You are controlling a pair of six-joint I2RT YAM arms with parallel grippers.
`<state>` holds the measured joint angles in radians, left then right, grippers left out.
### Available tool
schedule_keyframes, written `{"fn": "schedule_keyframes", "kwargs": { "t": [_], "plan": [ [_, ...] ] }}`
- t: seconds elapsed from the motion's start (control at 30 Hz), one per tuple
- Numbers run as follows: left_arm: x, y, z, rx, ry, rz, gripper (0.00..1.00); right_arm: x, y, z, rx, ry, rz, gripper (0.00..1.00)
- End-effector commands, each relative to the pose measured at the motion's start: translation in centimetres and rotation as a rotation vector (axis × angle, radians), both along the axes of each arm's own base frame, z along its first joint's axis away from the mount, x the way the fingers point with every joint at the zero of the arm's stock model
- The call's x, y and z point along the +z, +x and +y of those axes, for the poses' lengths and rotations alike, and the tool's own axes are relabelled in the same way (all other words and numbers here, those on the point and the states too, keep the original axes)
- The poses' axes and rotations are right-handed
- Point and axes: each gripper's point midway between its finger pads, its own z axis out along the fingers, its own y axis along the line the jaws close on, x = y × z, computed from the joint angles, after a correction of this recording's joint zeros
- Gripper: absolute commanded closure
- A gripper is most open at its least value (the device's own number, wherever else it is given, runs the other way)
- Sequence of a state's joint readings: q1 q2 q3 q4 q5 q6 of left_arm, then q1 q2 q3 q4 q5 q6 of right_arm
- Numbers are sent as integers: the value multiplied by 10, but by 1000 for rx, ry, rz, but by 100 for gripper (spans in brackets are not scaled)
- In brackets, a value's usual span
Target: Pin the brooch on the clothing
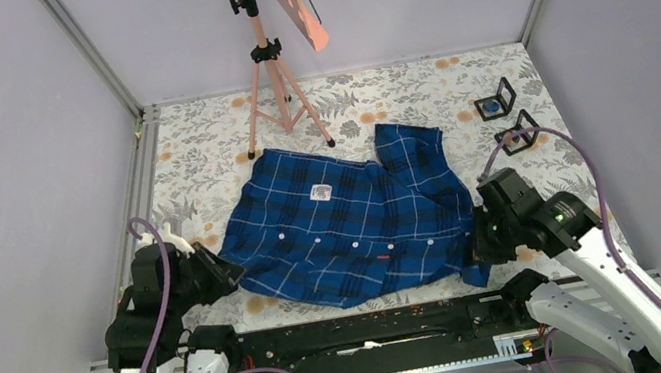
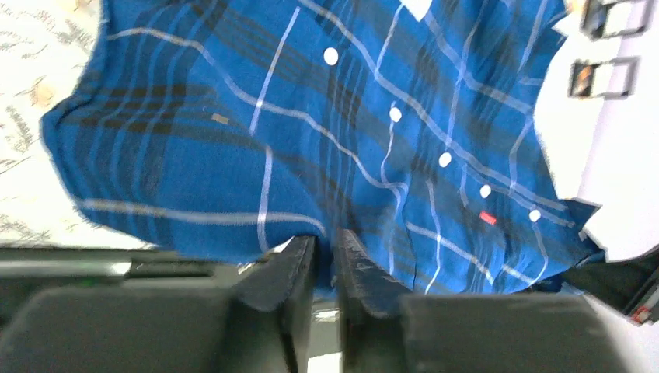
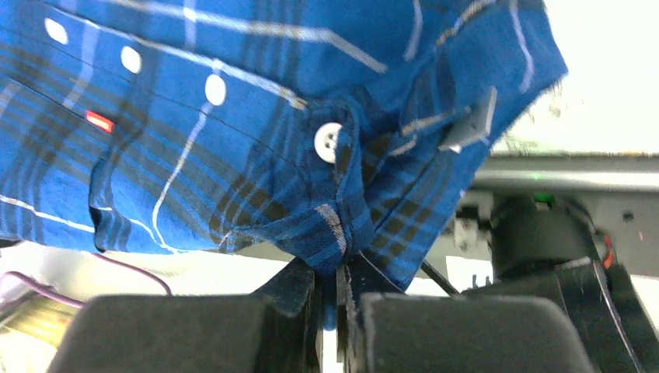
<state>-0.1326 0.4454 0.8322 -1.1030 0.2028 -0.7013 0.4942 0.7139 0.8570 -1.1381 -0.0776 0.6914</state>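
Note:
The clothing (image 1: 342, 220), a dark-blue plaid shirt with white buttons, a white neck label and a tiny red tag, lies spread on the floral table cover. My left gripper (image 1: 232, 274) is shut on its near left hem; in the left wrist view the gripper (image 2: 325, 250) pinches blue cloth (image 2: 233, 155) between the jaws. My right gripper (image 1: 477, 251) is shut on the shirt's near right corner; in the right wrist view the gripper (image 3: 332, 268) holds a bunched fold (image 3: 233, 155) lifted off the table. A small blue round item, possibly the brooch (image 1: 491, 104), sits in a black stand at the far right.
A second black stand (image 1: 517, 134) is just nearer than the first; both show in the left wrist view (image 2: 602, 78). A pink tripod (image 1: 271, 65) with a slanted board stands behind the shirt. A black rail (image 1: 362, 335) runs along the near edge.

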Motion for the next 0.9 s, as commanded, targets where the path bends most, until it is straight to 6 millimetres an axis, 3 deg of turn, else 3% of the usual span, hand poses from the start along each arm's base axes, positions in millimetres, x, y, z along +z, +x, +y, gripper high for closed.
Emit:
{"fn": "schedule_keyframes", "kwargs": {
  "t": [0.0,0.07,0.17,0.23,0.33,0.47,0.63,0.77,0.87],
  "plan": [
    [-3,-40,-4,-58,-12,102,69,-26,-54,-12,31,-52,279,92],
    [0,-41,-6,-76,-18,99,48,-27,-57,-14,70,-71,302,73],
    [14,-27,-4,-74,2,38,23,-18,-48,-8,105,-56,270,36],
    [27,-11,-3,-62,14,-23,16,-3,-34,2,121,-17,208,19],
    [45,28,-9,-59,-11,-141,10,17,-9,15,128,33,90,3],
    [57,90,-15,-41,-20,-265,8,29,39,19,109,-13,-66,0],
    [51,176,-17,-35,41,-329,7,36,114,32,94,-64,-225,0],
    [4,238,-16,-57,133,-203,7,36,186,38,49,-24,-283,0],
    [-21,269,-23,-80,123,-146,7,25,231,30,19,-62,-253,0]
  ]
}}
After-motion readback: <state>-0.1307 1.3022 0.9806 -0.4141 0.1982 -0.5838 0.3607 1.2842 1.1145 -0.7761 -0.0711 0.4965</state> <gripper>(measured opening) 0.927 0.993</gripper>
